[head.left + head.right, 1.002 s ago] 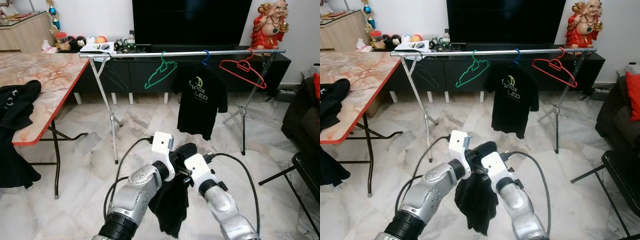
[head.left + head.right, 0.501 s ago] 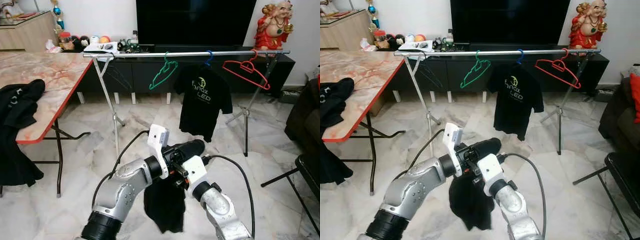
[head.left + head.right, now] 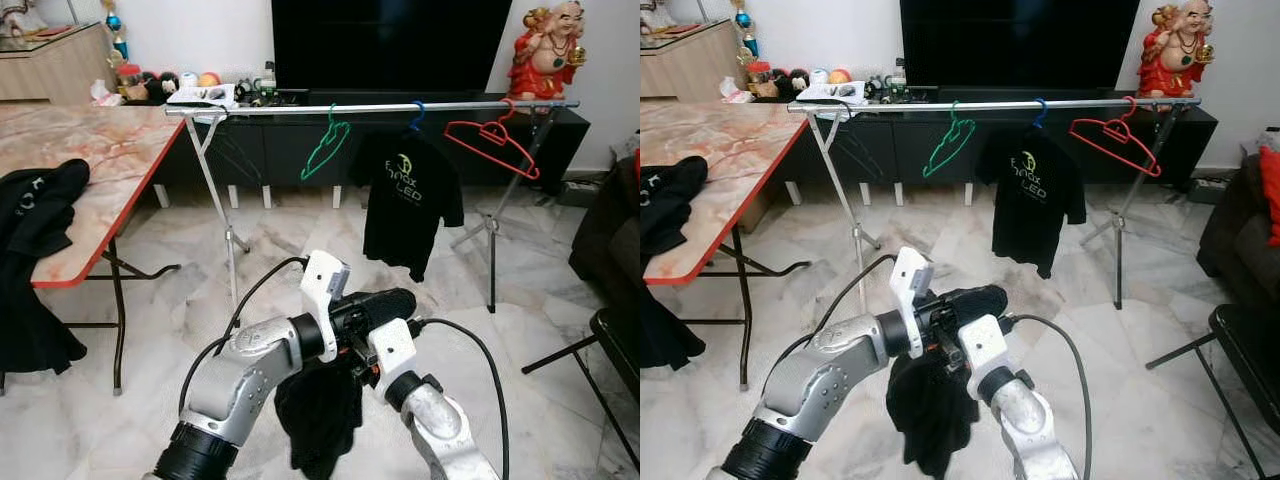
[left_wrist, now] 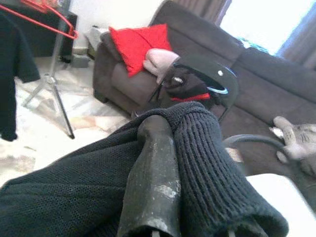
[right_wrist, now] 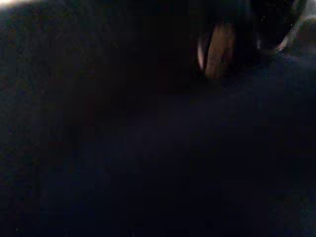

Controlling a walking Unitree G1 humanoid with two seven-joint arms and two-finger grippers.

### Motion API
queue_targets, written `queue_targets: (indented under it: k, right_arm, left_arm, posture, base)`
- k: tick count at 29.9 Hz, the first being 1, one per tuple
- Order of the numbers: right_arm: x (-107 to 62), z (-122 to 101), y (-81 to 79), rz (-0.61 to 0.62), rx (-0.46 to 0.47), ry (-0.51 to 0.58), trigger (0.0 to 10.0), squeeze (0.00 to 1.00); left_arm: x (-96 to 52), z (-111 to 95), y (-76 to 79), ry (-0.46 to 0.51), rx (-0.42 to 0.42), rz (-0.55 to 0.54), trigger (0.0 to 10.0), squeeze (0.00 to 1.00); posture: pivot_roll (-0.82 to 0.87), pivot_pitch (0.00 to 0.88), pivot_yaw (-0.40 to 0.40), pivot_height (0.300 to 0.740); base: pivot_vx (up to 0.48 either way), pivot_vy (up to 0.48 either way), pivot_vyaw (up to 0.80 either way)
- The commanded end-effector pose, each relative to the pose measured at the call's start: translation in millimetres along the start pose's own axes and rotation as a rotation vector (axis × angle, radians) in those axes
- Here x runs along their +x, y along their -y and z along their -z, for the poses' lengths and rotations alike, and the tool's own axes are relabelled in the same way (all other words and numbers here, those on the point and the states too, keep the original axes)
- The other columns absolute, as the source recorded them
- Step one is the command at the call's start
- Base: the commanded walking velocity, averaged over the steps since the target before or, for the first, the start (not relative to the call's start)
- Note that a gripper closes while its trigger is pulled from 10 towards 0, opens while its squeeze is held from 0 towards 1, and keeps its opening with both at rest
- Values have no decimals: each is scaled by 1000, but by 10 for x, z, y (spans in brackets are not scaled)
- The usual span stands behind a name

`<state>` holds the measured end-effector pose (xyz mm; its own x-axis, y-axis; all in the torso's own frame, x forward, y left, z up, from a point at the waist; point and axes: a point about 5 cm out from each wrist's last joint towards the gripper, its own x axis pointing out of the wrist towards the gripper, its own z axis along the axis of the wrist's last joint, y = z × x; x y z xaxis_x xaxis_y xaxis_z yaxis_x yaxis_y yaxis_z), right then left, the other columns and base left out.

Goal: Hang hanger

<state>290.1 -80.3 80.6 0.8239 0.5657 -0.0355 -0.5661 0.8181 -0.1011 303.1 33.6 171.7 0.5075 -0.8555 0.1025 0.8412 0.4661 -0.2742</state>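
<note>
I see the left claw clamped on a black knitted garment; I cannot tell the right claw's state, buried in cloth.

black garment: ribbed knit cloth, matt
left gripper's finger: black, scuffed dull finish
clothes rail: bare shiny metal
floor: glossy marble tiles
table: polished marble-look top
robot's arms: brushed silver metal

Silver arms; seemingly black cables
</note>
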Motion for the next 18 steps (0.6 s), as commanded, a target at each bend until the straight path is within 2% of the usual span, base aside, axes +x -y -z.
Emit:
queue_targets:
  k: [1,3,10,15,18]
  right_arm:
    - [43,-239,-44,-14,-23,121,10000,0]
    - [-24,-301,-76,8,-5,158,10000,0]
    - [-205,-263,-50,49,-10,129,10000,0]
    - [-354,-126,226,137,-72,29,10000,0]
    - [-369,-120,317,166,-90,15,10000,0]
  left_arm:
    - [15,26,-30,-9,-1,-26,10000,0]
    - [2,56,-76,-12,-8,-51,10000,0]
    - [-17,98,-154,-12,-28,-90,10000,0]
    - [-22,103,-152,-2,-57,-63,10000,0]
    - [-23,97,-147,3,-61,-55,10000,0]
  posture:
    - [77,0,36,740]
    - [74,0,37,740]
    - [67,0,39,740]
    - [63,0,39,740]
    - [63,0,39,740]
  base:
    - [0,0,0]
    - [0,0,0]
    - [0,0,0]
    - [0,0,0]
    - [0,0,0]
